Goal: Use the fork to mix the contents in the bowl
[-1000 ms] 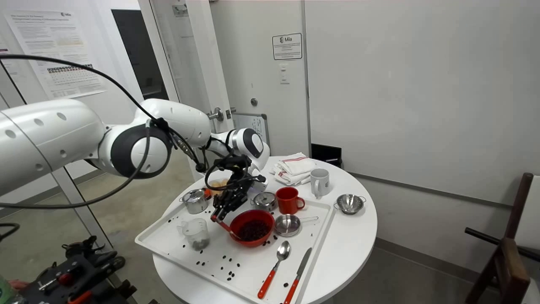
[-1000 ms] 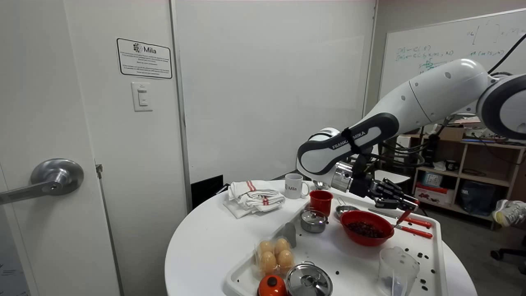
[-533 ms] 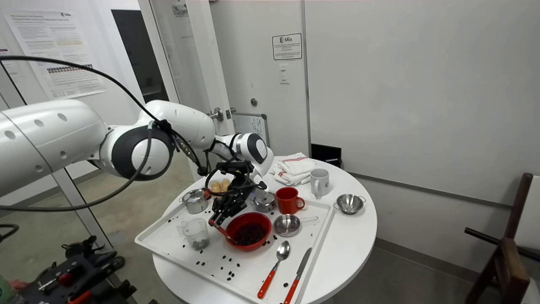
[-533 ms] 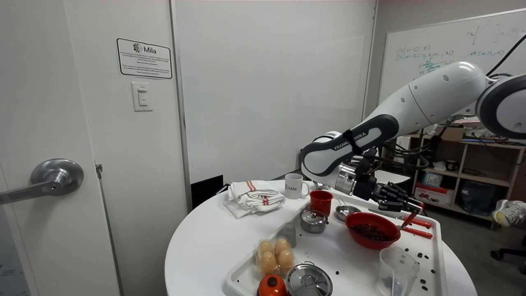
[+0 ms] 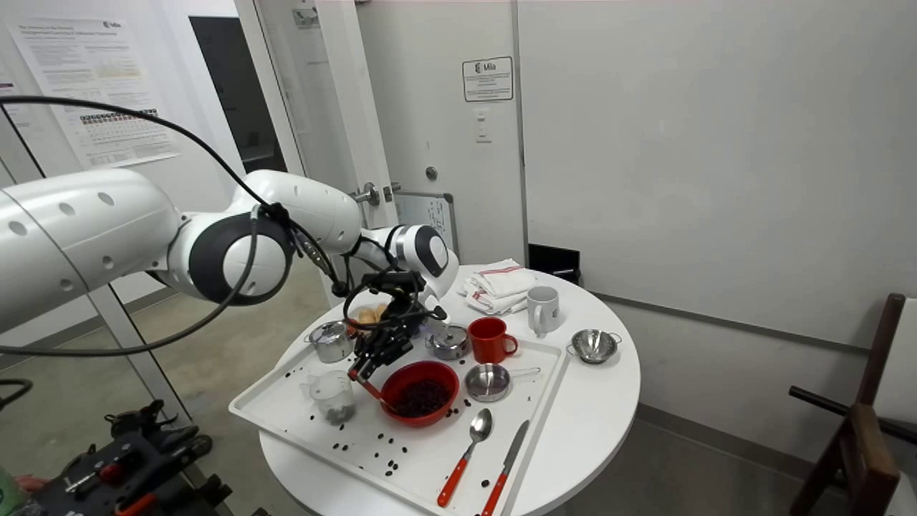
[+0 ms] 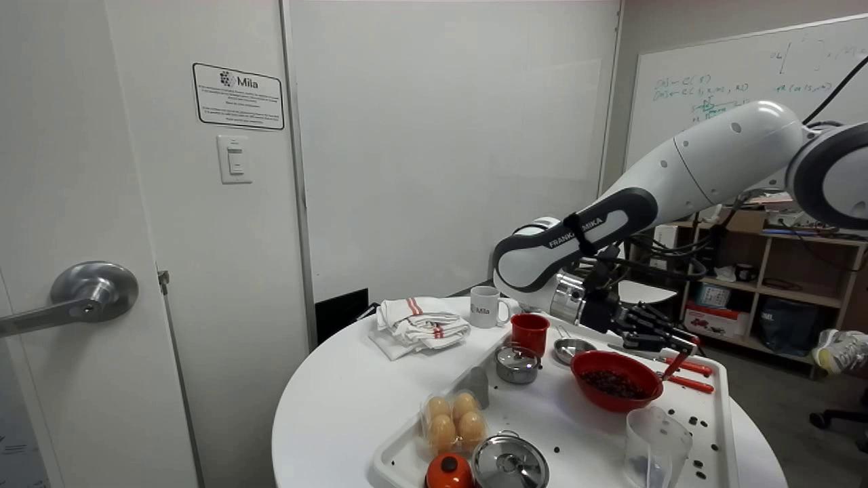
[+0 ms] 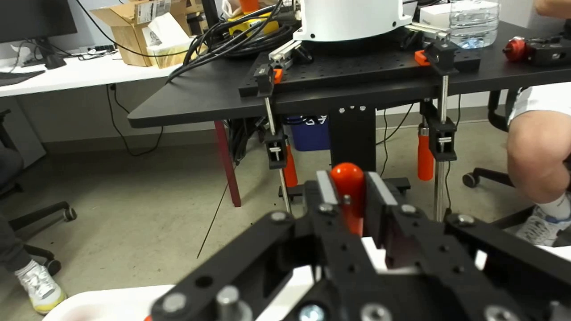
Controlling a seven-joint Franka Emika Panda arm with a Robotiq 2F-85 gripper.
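The round tabletop lies beneath the end effector and carries a white tray; the tray's rim is not judged an obstacle. The red bowl sits on the tray, lower than the end effector and set back from its fingertips toward the wrist, in both exterior views. Its dark contents lie over the bottom. A clear measuring cup stands below the fingertips, near the bowl, and is judged to limit any swing that way. A small pan is just beside the bowl, on its far side from the end effector; contact not established. The end effector is clamped on the red handle of the fork. The fork's long axis slopes from the end effector down across the nearest stretch of bowl rim. The tines are hidden; whether they sit in the contents, or the shaft bears on the rim, could not be verified. Mixing is judged to call for travel off the near rim and into the bowl, where most room is found. A pull back toward the measuring cup risks dragging the bowl. Loose beans lie on the tray, lower than the end effector.
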